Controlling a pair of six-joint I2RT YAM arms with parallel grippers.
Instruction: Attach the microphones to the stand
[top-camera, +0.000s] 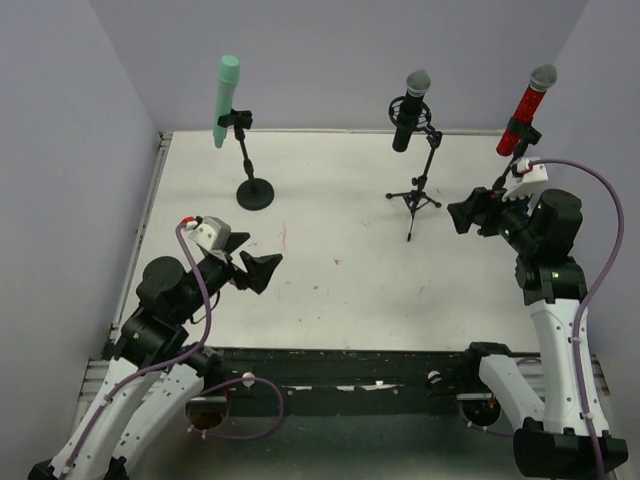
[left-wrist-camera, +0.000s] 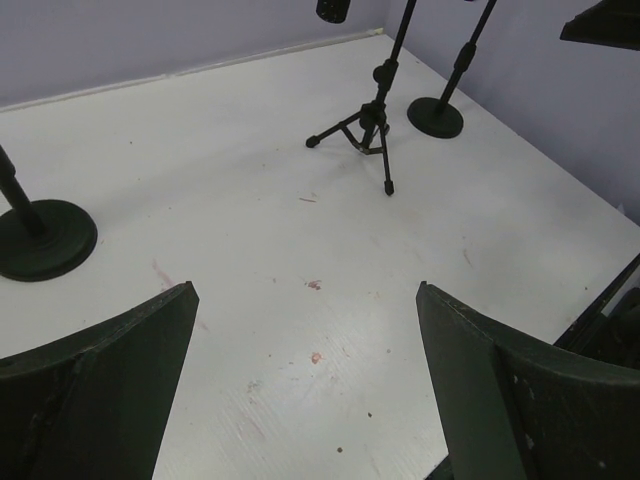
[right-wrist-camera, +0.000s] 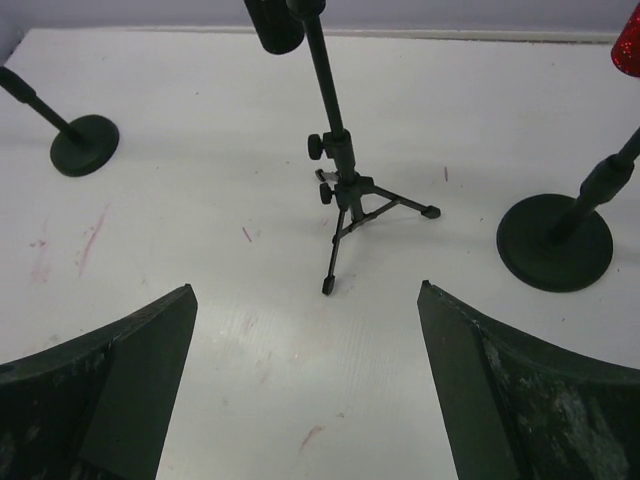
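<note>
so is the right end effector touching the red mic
Apart. Right wrist view: red microphone sits in the top corner, clear of the open right end effector.

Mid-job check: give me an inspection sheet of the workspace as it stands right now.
Surface: white table, a few faint reddish smudges.
Job's things: mint-green microphone clipped in the left round-base stand; black microphone in the tripod stand; red microphone in the right round-base stand.
Clutter: nothing seen.
Grippers: left gripper and right gripper both open, holding nothing.
Cables: left purple cable and right purple cable loop along their arms.
Surroundings: plain pale walls on three sides.
</note>
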